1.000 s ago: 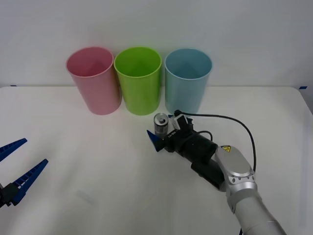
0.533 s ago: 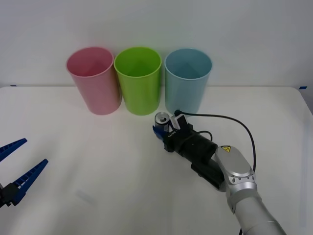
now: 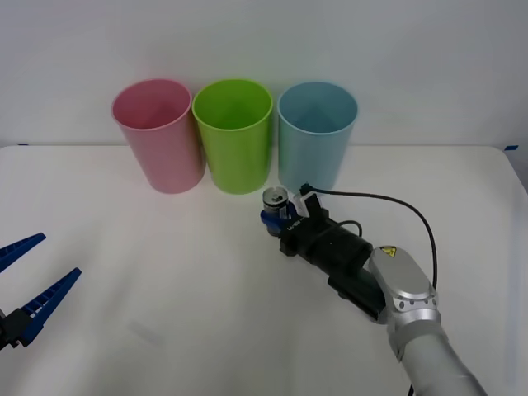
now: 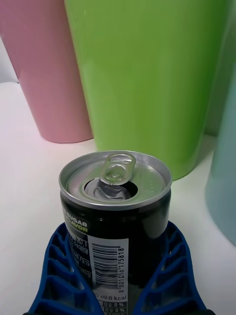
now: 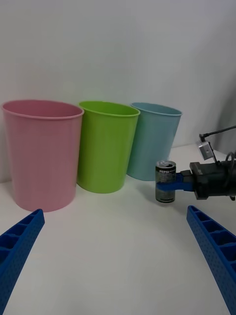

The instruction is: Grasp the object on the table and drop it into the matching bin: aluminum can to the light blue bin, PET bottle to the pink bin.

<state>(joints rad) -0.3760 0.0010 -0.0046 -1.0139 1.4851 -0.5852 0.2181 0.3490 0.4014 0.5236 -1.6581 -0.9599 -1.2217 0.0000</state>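
Front view: the small silver-grey aluminum can point(image 3: 274, 206) stands upright, pull-tab top up, on the wide white table point(image 3: 165, 272) near its far edge, just before the tall light blue plastic bin point(image 3: 317, 132), clamped in the right gripper point(image 3: 272, 216). The left gripper point(image 3: 21, 276) waits spread wide at the table's left edge.

Right wrist view: blue ribbed fingers point(image 4: 172, 275) hug the can's lower sides.

Left wrist view: the can stands vertical on the table.

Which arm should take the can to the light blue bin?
Right: the right gripper is shut on the aluminum can beside the light blue bin; the left gripper sits open, far off.
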